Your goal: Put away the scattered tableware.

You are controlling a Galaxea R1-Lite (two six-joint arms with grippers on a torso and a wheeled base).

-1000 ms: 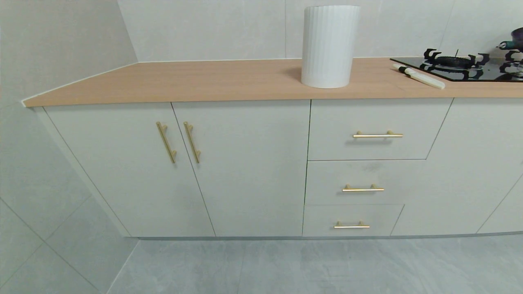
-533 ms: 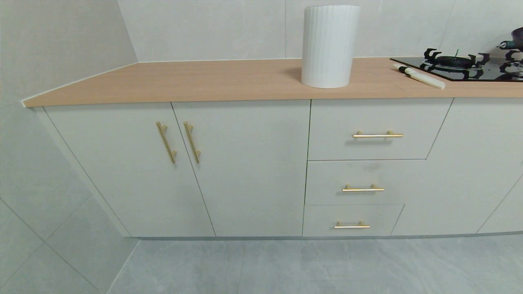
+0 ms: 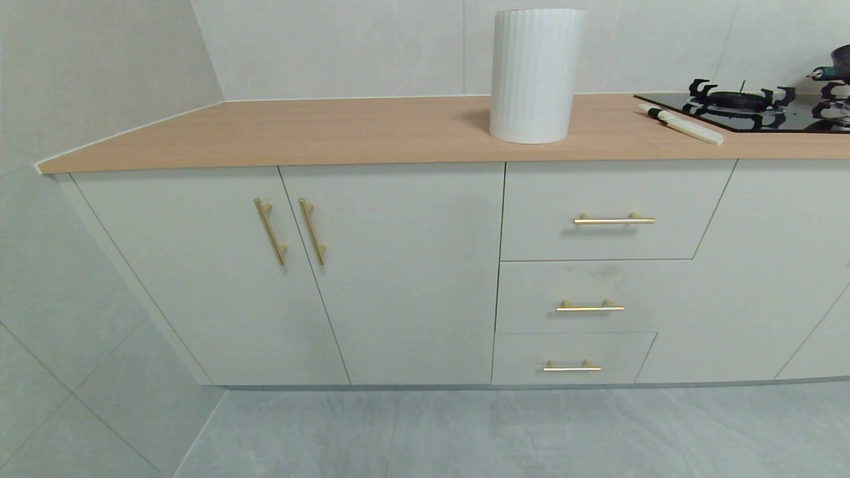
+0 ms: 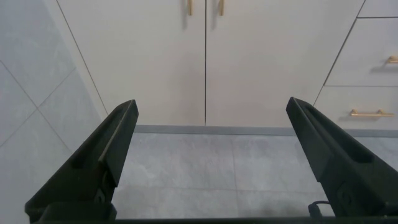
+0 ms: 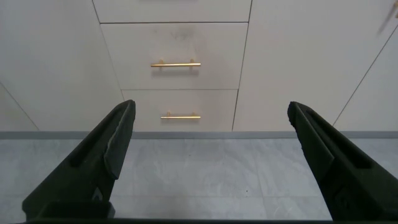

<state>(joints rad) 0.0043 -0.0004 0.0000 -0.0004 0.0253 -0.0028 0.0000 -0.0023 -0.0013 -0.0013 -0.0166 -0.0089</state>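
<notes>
Nothing has moved since the earlier frames: the long light-wood countertop (image 3: pixel 332 133) over pale cabinet fronts (image 3: pixel 398 265), the black glass gas hob (image 3: pixel 750 109) and the tall white ribbed cylindrical holder (image 3: pixel 536 76) sit as before. A slim cream knife with a dark band (image 3: pixel 680 125) lies flat on the counter at the hob's front-left edge, its long axis slanting back-left to front-right. It lies above and to the right of both arms. The left gripper (image 4: pixel 211 112) and right gripper (image 5: pixel 211 111) hang low over the grey tiled floor (image 3: pixel 465 431), jaws spread and empty, so the right arm looks nearer.

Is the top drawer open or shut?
Shut. The top drawer sits flush with the middle drawer below and the cabinet door beside it.
</notes>
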